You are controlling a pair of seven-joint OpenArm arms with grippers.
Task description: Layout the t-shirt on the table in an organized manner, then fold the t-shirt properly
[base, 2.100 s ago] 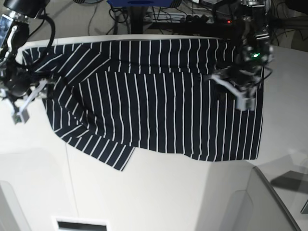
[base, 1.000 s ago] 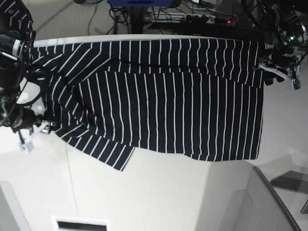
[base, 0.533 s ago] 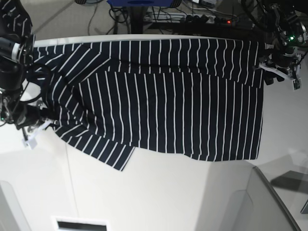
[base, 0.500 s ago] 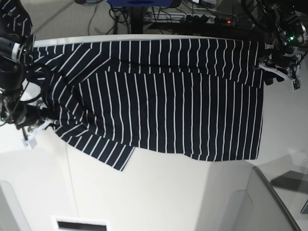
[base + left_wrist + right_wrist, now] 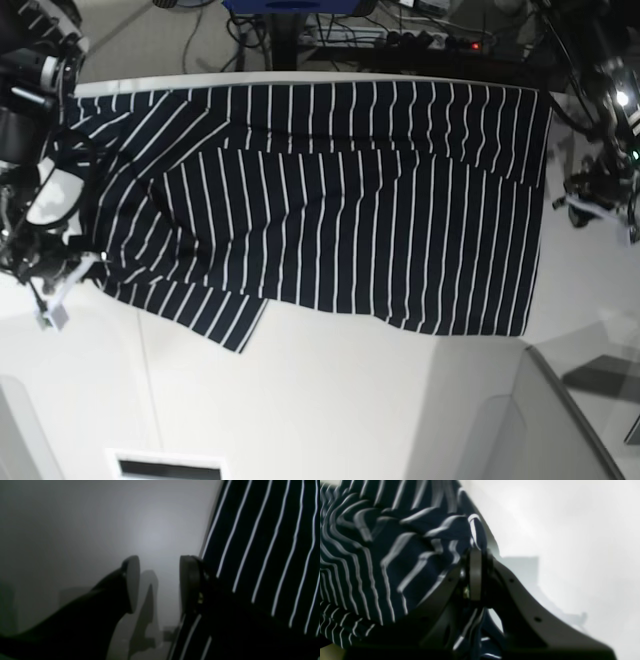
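Lying spread across the far half of one large off-white table (image 5: 330, 400) is a single t-shirt (image 5: 330, 200), dark navy with thin white stripes. It is the only garment in sight. Its body lies mostly flat, with a fold line running across the upper part and one sleeve pointing toward the near edge at the lower left of the overhead view.

Two robot arms are present, one at each end of the shirt. The right gripper (image 5: 475, 578) sits at the shirt's left edge in the overhead view. Its wrist camera shows the two jaws pressed together with bunched striped cloth pinched between them, and the fabric rises in wrinkles around the grip.

The left gripper (image 5: 158, 582) sits just off the shirt's opposite edge, over bare table. Its two fingers (image 5: 132, 582) stand apart with an empty gap between them. One finger is right beside the shirt's hem; whether it touches the cloth cannot be told.

Behind the table, cables and a power strip (image 5: 420, 38) lie on the floor. No brand, label or readable writing shows anywhere.
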